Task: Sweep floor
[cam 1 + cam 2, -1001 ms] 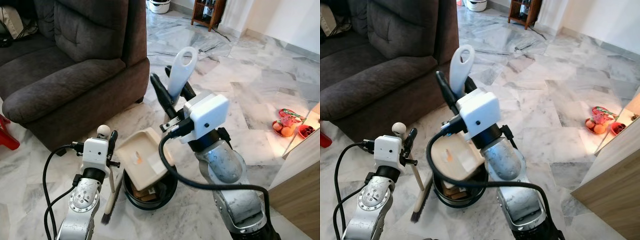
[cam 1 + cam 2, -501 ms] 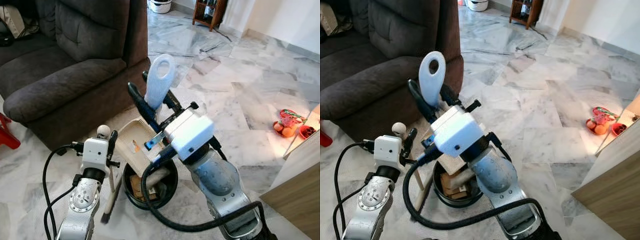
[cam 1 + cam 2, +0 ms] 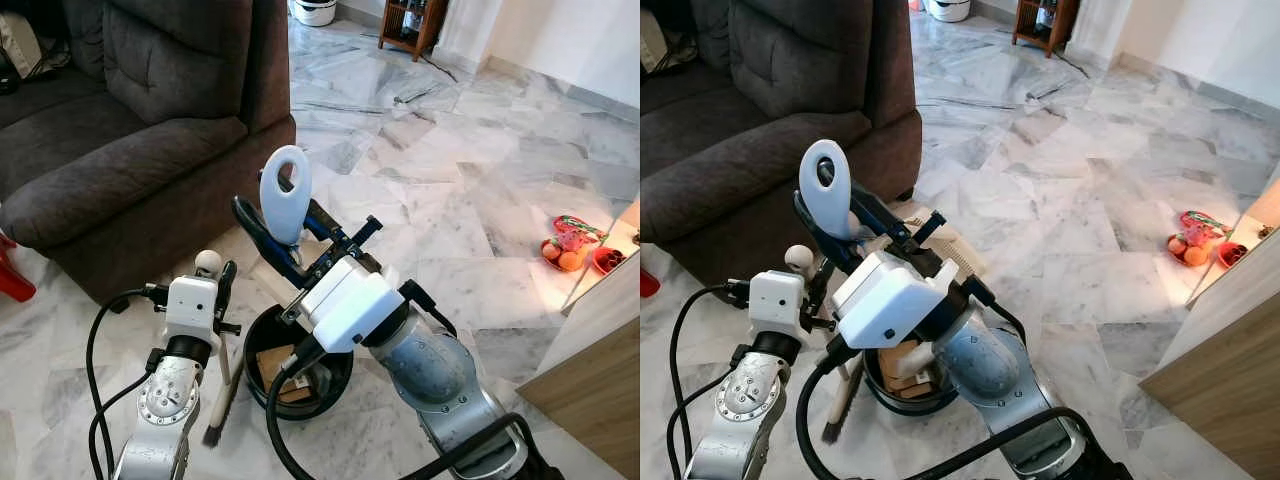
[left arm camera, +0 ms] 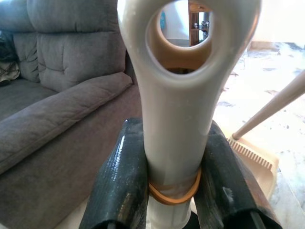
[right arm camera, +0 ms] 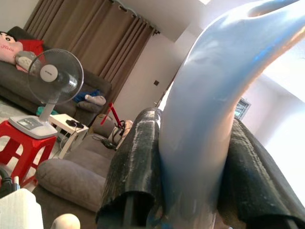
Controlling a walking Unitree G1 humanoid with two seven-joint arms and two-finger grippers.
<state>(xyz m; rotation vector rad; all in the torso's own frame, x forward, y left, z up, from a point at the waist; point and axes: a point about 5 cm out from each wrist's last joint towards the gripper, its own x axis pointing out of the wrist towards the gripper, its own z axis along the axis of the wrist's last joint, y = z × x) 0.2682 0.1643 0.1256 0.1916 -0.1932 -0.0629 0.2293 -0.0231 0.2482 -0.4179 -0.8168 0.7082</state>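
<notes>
- Dustpan [image 3: 940,248] at frame centre, tipped over black bin [image 3: 262,335]; scraps visible inside, so dump stage looks about done
- Right gripper [image 3: 285,235] clamped on dustpan handle [image 3: 285,195]
- Left gripper [image 4: 174,191] clamped on brush [image 3: 222,405] handle, lower left, bristles on marble floor [image 3: 480,180]
- Left to do, probably: park tools

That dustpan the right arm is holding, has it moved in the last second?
Yes. The right gripper has swung the dustpan leftward toward the sofa, tipping it over the black bin.
</notes>
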